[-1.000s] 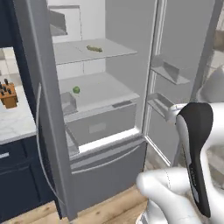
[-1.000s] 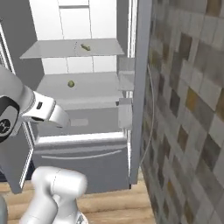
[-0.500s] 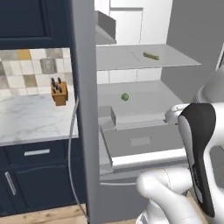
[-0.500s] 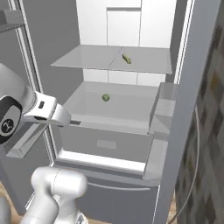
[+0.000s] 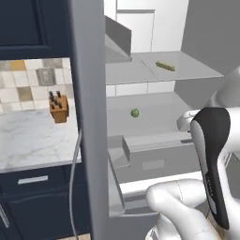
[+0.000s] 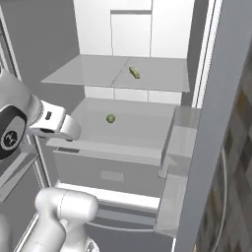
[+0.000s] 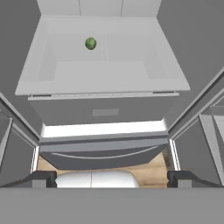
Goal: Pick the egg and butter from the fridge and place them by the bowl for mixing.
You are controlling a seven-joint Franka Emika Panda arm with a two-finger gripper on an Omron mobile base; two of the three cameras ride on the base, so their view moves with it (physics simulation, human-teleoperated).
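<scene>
Gripper [image 7: 112, 177] is spread wide and empty before the fridge [image 6: 93, 29], so it should rise to the upper shelf [image 6: 98, 74] and approach the butter [image 6: 134, 73] across its narrow side.

base views flank fridge [image 5: 154, 154] (shared), hand view downward

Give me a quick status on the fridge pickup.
End effector open, empty, facing the open fridge. Butter on upper shelf, untouched. Green ball on the shelf below. No egg seen. Nothing blocking.
</scene>
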